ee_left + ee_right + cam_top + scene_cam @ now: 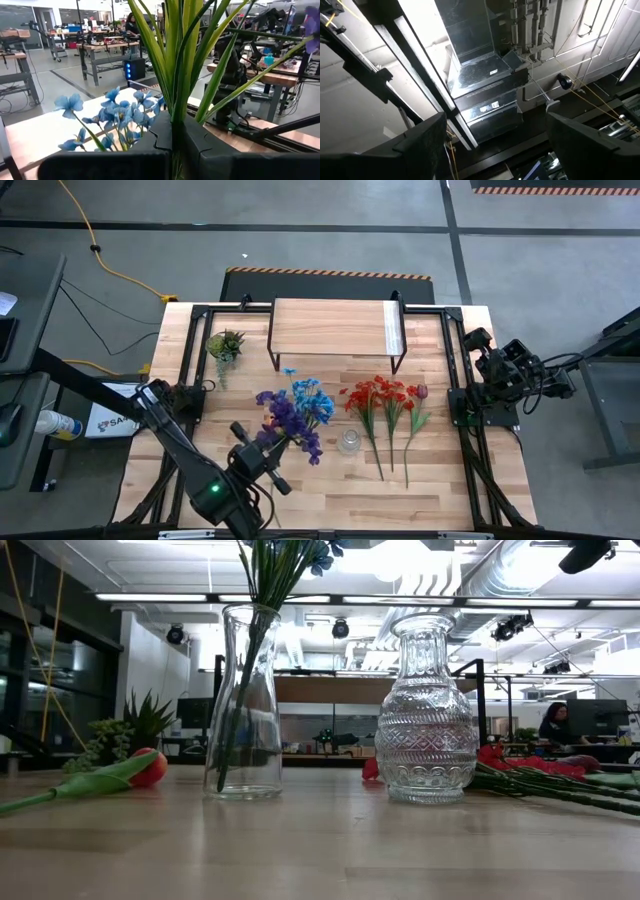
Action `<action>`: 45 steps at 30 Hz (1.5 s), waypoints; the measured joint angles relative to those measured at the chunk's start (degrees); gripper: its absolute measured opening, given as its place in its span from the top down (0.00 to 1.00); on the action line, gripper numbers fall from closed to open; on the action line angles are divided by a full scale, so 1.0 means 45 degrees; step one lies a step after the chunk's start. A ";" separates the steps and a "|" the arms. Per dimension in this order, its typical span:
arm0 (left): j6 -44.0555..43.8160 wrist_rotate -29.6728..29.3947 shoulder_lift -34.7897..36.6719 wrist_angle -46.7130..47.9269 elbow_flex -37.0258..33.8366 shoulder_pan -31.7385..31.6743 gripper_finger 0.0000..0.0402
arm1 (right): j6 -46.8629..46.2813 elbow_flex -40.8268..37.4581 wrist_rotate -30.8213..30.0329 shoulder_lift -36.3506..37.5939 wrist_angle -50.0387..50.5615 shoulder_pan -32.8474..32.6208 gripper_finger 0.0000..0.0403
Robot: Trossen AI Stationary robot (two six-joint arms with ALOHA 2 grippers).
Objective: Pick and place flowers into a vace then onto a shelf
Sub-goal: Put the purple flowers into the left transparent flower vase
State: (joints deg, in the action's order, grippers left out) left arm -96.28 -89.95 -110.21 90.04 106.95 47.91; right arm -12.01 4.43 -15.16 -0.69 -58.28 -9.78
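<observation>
The left tool [172, 150] is pinching green stems of the flowers [290, 412]. The right tool [495, 135] is spread, up beside the worktop [330, 480].

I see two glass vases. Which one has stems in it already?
The plain, smooth-sided vase holds green stems. The patterned, rounder vase beside it stands empty, with red flowers lying behind it on the table.

Open tabletop [440, 490] beyond red flowers [385, 398]; shelf [330, 325] across the back.
</observation>
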 joint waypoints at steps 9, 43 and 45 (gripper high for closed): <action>0.0310 -0.0010 0.0005 -0.0004 -0.0125 -0.0882 0.89 | 0.0000 0.0000 -0.0295 0.0000 0.0039 -0.0005 0.19; -0.2386 -0.0005 0.0029 -0.0005 -0.1893 -0.1144 0.89 | 0.0015 0.0000 -0.0529 0.0000 0.0423 -0.0005 0.19; -0.2375 -0.0002 0.0029 -0.0007 -0.1893 -0.1144 0.89 | 0.0005 0.0000 -0.0682 0.0001 0.0523 0.0000 0.19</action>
State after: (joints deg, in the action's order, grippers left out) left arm -106.97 -89.96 -110.08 90.01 98.43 42.76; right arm -11.99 4.43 -18.23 -0.68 -55.93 -9.78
